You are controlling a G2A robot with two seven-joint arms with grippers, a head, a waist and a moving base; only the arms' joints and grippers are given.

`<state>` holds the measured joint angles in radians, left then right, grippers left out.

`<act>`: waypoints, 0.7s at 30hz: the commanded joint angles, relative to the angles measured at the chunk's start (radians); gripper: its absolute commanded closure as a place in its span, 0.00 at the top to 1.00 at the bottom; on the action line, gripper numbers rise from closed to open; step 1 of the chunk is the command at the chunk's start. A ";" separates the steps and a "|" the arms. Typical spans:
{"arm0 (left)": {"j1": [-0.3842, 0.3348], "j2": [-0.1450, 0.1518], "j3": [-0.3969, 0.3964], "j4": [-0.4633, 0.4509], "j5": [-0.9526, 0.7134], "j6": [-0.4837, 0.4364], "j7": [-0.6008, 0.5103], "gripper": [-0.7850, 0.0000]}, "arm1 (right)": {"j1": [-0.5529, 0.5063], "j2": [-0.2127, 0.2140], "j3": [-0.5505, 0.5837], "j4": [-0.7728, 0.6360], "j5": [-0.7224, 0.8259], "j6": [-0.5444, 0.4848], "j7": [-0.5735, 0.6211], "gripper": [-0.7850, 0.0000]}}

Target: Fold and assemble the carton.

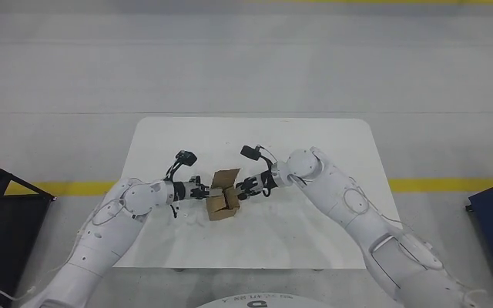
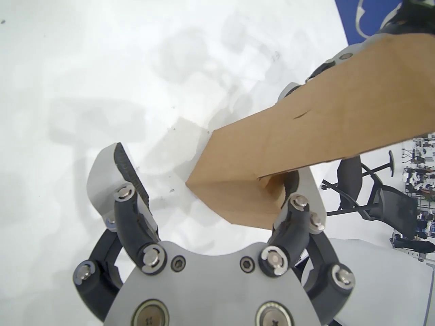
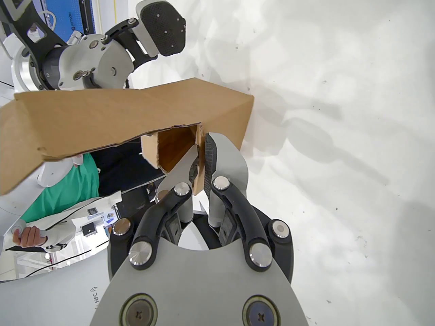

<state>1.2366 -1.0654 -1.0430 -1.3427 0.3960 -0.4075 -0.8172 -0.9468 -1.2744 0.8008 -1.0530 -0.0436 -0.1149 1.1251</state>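
A small brown carton point(image 1: 223, 197) stands on the white table point(image 1: 308, 138) between my two grippers, with one flap raised. My right gripper point(image 3: 205, 157) is shut on the edge of a carton point(image 3: 136, 116) wall, one finger inside and one outside. My left gripper point(image 2: 210, 178) is open wide at the opposite side. A lower corner of the carton point(image 2: 306, 120) lies between its fingers; one finger point(image 2: 300, 184) is against the cardboard, the other finger point(image 2: 131, 174) stands free over the table. From above, the left gripper point(image 1: 202, 190) and the right gripper point(image 1: 245, 187) flank the carton.
The table's front edge runs well below the carton. A black bin point(image 1: 15, 212) stands on the floor at the left, and a blue object point(image 1: 483, 208) at the right. Bare tabletop point(image 1: 323, 231) lies around the carton on all sides.
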 commanded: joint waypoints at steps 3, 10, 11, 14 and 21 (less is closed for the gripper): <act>0.032 0.018 -0.065 -0.025 -0.027 -0.047 0.000 1.00 | -0.007 0.010 0.018 -0.028 -0.022 0.017 -0.018 0.00; 0.076 0.043 -0.161 -0.047 -0.079 -0.074 -0.004 1.00 | -0.043 0.036 0.065 -0.142 -0.064 0.062 -0.025 0.05; 0.079 0.045 -0.164 -0.050 -0.079 -0.074 -0.006 1.00 | -0.050 0.039 0.068 -0.158 -0.070 0.069 -0.024 0.15; 0.089 0.048 -0.171 -0.055 -0.090 -0.081 -0.007 1.00 | -0.066 0.044 0.069 -0.196 -0.085 0.086 -0.016 0.42; 0.140 0.068 -0.283 -0.052 -0.341 -0.208 -0.029 1.00 | -0.071 0.046 0.062 -0.216 -0.083 0.096 -0.012 0.43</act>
<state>1.3678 -1.0018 -1.2985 -1.3958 0.1357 -0.5876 -0.8301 -1.0177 -1.2288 0.8633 -1.2684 -0.1295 -0.0172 1.1136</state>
